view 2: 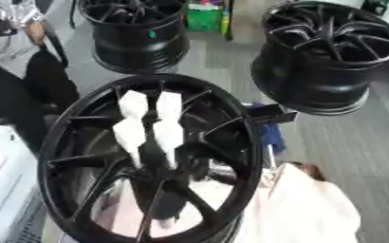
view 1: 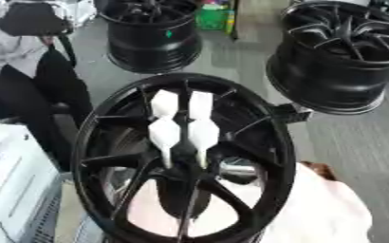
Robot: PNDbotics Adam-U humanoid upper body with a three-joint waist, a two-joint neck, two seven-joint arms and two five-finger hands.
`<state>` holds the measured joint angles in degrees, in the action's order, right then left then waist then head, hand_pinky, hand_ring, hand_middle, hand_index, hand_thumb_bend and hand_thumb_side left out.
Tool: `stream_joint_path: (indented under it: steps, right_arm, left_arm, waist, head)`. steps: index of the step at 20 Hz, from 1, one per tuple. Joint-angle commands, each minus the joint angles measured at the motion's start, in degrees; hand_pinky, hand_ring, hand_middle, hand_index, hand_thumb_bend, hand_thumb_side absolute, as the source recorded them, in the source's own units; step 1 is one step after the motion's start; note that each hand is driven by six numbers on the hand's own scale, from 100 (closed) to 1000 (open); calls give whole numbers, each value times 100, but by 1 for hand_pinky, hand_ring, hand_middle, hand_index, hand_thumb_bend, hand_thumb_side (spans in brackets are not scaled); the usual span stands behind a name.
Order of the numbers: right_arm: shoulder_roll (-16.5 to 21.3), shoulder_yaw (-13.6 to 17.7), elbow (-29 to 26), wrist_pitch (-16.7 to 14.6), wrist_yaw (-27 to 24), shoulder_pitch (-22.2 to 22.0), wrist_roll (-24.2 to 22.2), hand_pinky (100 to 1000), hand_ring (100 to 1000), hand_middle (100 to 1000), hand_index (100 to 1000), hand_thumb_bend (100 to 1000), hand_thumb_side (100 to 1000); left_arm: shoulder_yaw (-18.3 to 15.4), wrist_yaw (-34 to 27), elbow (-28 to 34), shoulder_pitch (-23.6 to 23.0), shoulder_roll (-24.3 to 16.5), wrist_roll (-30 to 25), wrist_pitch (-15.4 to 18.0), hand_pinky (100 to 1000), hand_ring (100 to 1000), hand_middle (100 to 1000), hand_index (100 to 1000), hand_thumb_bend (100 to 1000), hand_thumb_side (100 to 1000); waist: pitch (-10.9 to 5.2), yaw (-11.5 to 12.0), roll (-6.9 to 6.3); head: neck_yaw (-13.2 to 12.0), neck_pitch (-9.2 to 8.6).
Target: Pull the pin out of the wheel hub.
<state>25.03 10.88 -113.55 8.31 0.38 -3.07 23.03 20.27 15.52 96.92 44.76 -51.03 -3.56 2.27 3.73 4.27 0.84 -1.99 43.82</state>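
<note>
Grey floor [view 1: 372,137], wheel hub [view 1: 184,156], possibly 4 white pins [view 1: 183,124]

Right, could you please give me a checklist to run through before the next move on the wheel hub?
1. Large black spoked wheel lying face up in front: ok.
2. Robot hand at the hub: not ok, none there.
3. Which hand it is: cannot tell.
4. Pin visible: ok.
5. Grip on the pin: cannot tell.
6. Far-left black wheel and far-right black wheel standing apart behind: ok.
</note>
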Motion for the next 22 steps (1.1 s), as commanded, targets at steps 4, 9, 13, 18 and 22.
stream_joint_path:
  steps: [4, 9, 13, 18, 22]
  right_arm:
    - [139, -5, -104, 33, -80, -7, -21, 729, 752, 783, 790, 100, 731]
    - [120, -17, -104, 50, -126, -43, -28, 729, 751, 782, 789, 100, 733]
    - [106, 3, -104, 69, -142, -108, 9, 728, 749, 780, 788, 100, 736]
    - [63, -3, -104, 92, -177, -129, 21, 726, 747, 778, 786, 100, 741]
    - [63, -7, -104, 98, -209, -123, 38, 725, 745, 775, 784, 100, 739]
  left_arm:
    - [825, 532, -849, 689, -174, -551, 520, 867, 853, 777, 885, 437, 432]
    - [1493, 936, -1613, 1229, 244, -1075, 1000, 871, 863, 792, 889, 452, 441]
    - [860, 718, -2539, 1820, 657, -4045, 1725, 872, 865, 795, 889, 473, 444]
    - [815, 495, -2749, 2032, 859, -4819, 1807, 872, 863, 793, 890, 469, 444]
    - [1022, 382, -2932, 2135, 1074, -4840, 1857, 871, 862, 791, 894, 467, 444]
  waist:
    - [-26, 30, 21]
    - [-17, 100, 43]
    - [-15, 200, 47]
    - [4, 211, 43]
    - [6, 193, 45]
  head:
    - [137, 30]
    - [232, 30]
    - [352, 30]
    - [413, 30]
    - [381, 26]
